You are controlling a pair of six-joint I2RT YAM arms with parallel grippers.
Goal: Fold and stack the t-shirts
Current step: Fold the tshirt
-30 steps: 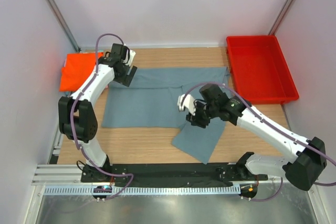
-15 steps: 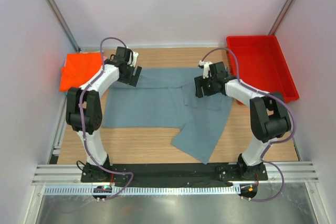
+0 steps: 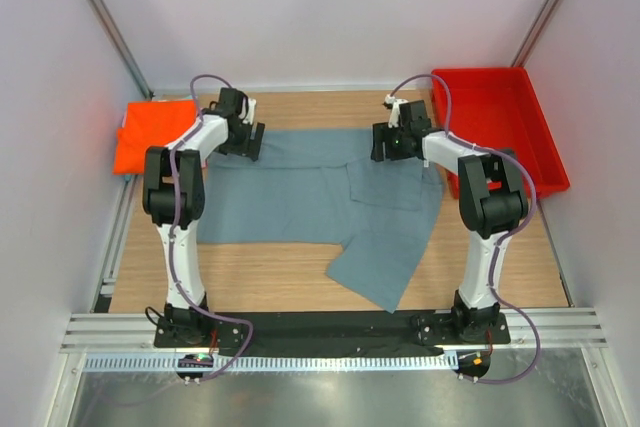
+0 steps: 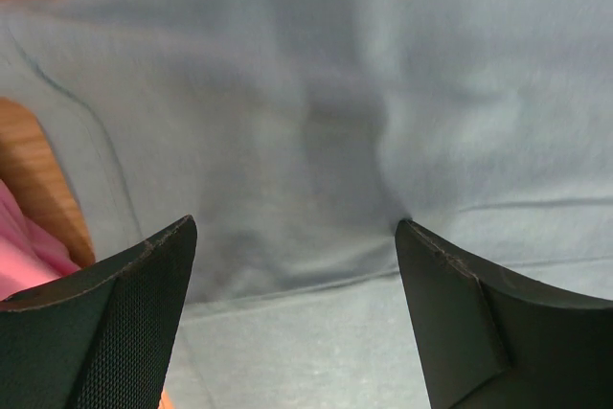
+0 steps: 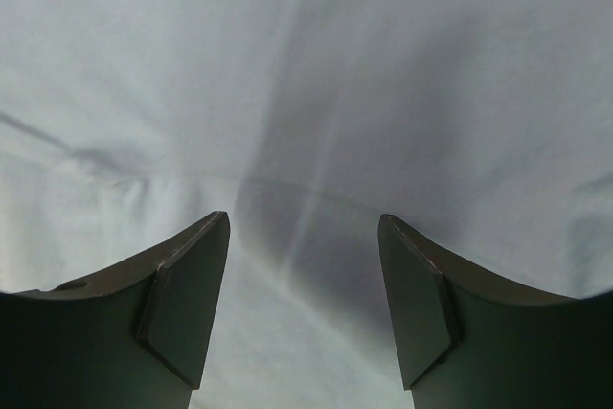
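Both arms are reaching out to the far side of the surface [image 3: 270, 277], and the big grey-blue t-shirt [image 3: 290, 197] is lying spread across the middle of it, its far edge running right under both grippers. The left gripper [image 3: 252, 144] is hanging over the shirt's far left corner, jaws standing wide apart and gripping nothing; in the left wrist view, the left gripper [image 4: 297, 227] is showing only smooth grey-blue cloth [image 4: 316, 102] between its two dark fingers [image 4: 124, 323]. Whether the tips are pressing into the fabric, I cannot tell. The right gripper [image 3: 383, 147] is hovering over the far right part of the same shirt, close to the red bin [image 3: 495, 132], and it too is gaping wide and holding nothing. In its own view the right gripper [image 5: 305, 222] is looking down at a slant on softly creased cloth [image 5: 306, 74]. A piece of the shirt is lying doubled over just near of the right gripper, and the near right part is trailing off towards the arm bases in a slanted point. The orange t-shirt [image 3: 150, 135] is sitting at the far left edge, just beside the left arm. A bit of pink t-shirt [image 4: 24, 251] is peeking in at the left of the left wrist view, beside the grey-blue shirt's hem.
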